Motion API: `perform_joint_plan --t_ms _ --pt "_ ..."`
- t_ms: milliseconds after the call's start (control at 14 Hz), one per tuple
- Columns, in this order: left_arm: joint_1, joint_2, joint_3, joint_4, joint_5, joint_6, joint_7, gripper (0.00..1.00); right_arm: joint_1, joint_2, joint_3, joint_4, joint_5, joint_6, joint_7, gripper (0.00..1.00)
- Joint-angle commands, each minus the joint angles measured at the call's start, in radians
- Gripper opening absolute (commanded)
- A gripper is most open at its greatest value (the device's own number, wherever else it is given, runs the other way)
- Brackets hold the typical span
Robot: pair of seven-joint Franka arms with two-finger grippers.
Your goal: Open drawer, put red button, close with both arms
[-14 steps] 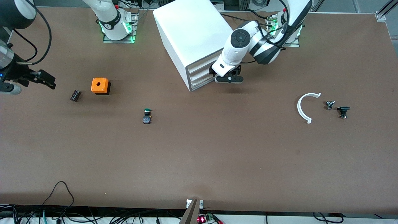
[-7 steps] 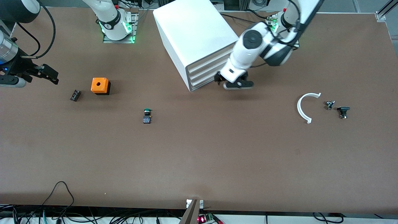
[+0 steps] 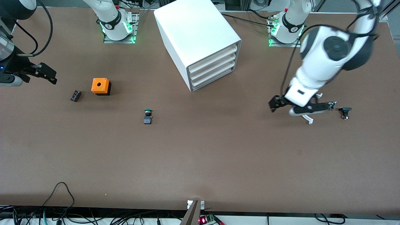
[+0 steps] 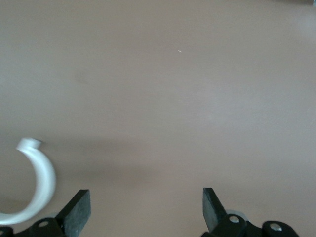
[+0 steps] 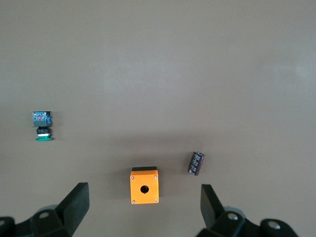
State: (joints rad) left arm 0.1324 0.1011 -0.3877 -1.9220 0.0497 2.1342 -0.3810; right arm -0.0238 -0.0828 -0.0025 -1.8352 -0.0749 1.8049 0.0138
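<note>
- Since a second earlier, the left gripper (image 3: 298, 107) had swung from the cabinet (image 3: 200, 43) to over the white arc (image 4: 37, 185), jaws released.
- Right gripper (image 3: 43, 74) waited, jaws released, above the orange box (image 5: 144, 186).
- Drawer (image 3: 212, 78) looked shut; no red button showed, so searching first seemed wise.

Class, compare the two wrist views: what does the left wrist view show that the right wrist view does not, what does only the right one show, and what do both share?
Only the left wrist view shows the curved white piece. Only the right wrist view shows the orange box, the green-capped button and a small dark cylinder. Both show bare brown table and an open gripper, the left gripper and the right gripper.
</note>
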Motion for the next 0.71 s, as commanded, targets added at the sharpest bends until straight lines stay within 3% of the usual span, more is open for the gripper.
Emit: perform_joint_plan --t_ms 0,286,643 --pt "-0.01 -0.063 0.119 0.104 -0.03 -0.204 0.283 1.0 -0.004 0.014 0.001 0.03 0.02 -0.024 -0.012 1.0" --pt "-0.011 -0.116 0.263 0.204 -0.042 -0.393 0.563 1.0 -0.004 0.014 -0.001 0.028 0.02 -0.025 -0.024 1.0" --pt "-0.011 -0.116 0.267 0.253 -0.034 -0.51 0.596 1.0 -0.004 0.011 -0.004 0.03 0.02 -0.033 -0.023 1.0"
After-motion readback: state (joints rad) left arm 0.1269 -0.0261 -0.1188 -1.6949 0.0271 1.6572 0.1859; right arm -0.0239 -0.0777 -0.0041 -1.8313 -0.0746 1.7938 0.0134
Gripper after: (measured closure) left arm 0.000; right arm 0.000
